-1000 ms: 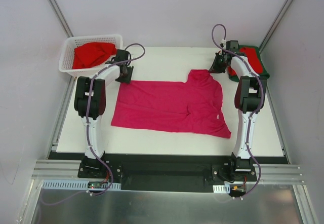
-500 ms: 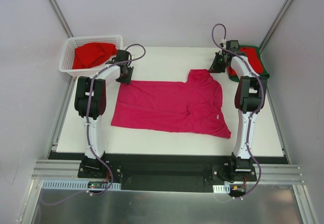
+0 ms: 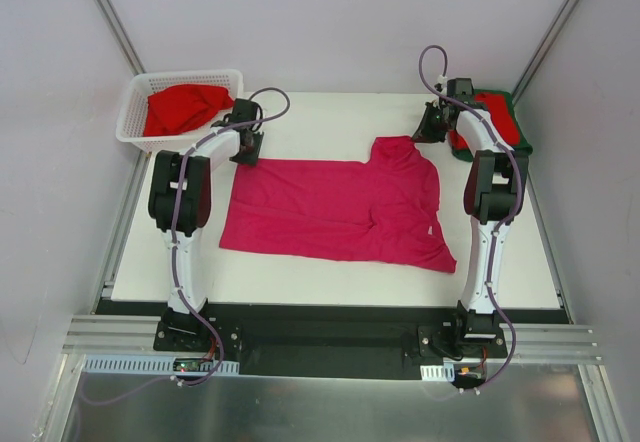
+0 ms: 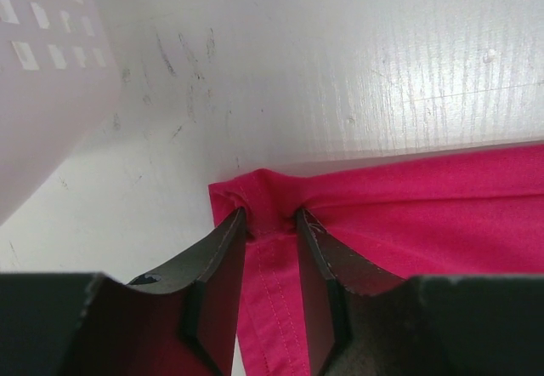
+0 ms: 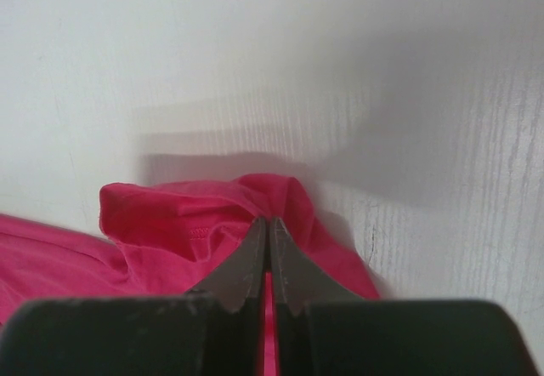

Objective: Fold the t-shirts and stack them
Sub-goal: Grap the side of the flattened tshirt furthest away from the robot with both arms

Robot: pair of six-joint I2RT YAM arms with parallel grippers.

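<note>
At the far left corner of the magenta t-shirt (image 3: 340, 207), which lies spread on the table (image 3: 330, 112), the left gripper (image 4: 270, 216) straddles a bunched ridge of hem with its jaws partway apart. Whether it bites firmly I cannot tell, so that corner could slip free on a lift. At the far right corner, the right gripper (image 5: 269, 221) is clenched, seemingly on a thin fold. An uneven pull could skew the cloth or drag it onto the folded red t-shirt (image 3: 497, 112) close by.

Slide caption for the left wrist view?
Left claw straddles the hemmed corner of the magenta-pink cloth t-shirt on the white table.
</note>
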